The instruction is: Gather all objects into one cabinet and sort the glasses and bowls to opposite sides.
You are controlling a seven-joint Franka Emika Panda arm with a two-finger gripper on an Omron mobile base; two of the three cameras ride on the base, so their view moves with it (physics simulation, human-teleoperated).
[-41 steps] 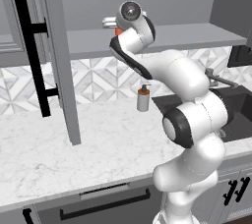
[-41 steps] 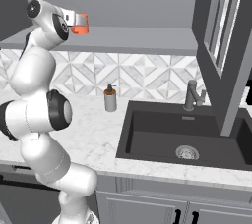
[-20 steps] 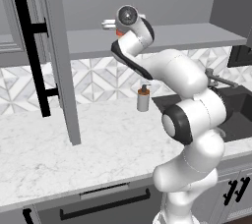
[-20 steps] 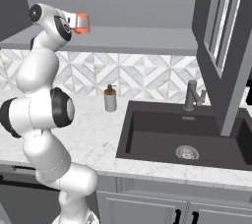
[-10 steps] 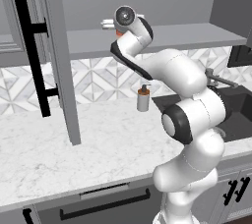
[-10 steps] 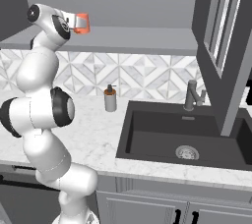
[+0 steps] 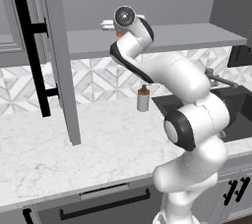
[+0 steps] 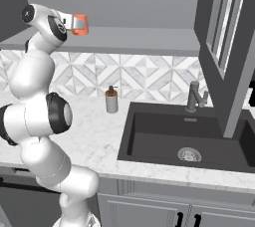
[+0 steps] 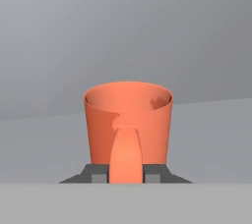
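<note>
reaching high, jaws apparently gripping orange cup (image 8: 79, 24)

Orange-salmon cup (image 9: 128, 125), grey shelf (image 8: 139, 39), black sink (image 8: 184, 136), white marble counter (image 7: 74, 159).

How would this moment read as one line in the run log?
gripper: shut on orange cup | cup: upright, at shelf level | cabinet door: open | soap bottle: on counter

White marble counter (image 7: 59, 154), patterned tile backsplash (image 8: 149, 79), black sink (image 8: 184, 139) with grey faucet (image 8: 195, 96).
</note>
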